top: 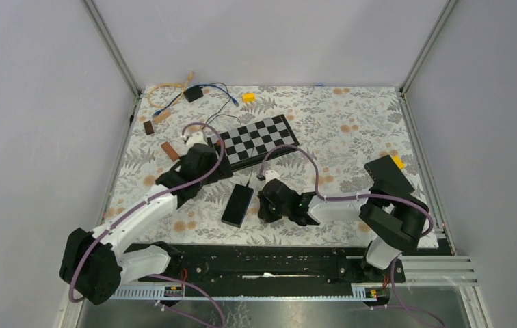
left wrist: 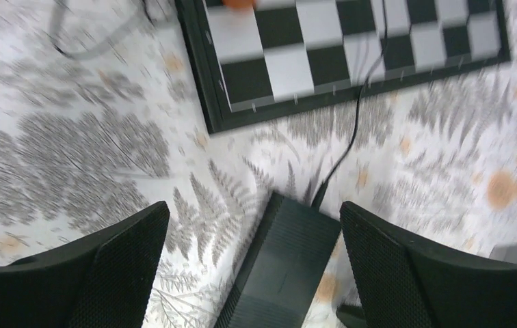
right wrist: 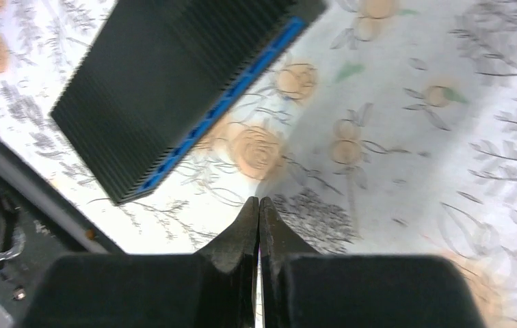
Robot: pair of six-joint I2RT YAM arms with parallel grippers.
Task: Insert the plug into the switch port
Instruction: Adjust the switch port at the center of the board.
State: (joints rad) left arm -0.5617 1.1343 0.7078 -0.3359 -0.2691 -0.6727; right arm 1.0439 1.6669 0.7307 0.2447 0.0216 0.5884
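The switch (top: 237, 205) is lying on the table (top: 351, 137) between the two grippers. Its far end is showing between the left gripper's (left wrist: 252, 205) fingers (left wrist: 105, 260), and the right gripper (right wrist: 259, 201) is sitting just to its right, apart from it. From the right gripper, the switch is lying ahead and to the left. A cable (left wrist: 355, 123) is running from the switch's far end, away from the left gripper, onto the checkerboard (left wrist: 297, 68), which is lying ahead of that gripper. Beyond the board, loose cables (top: 174, 99) and a small block (top: 248, 97) are lying well away from both grippers.
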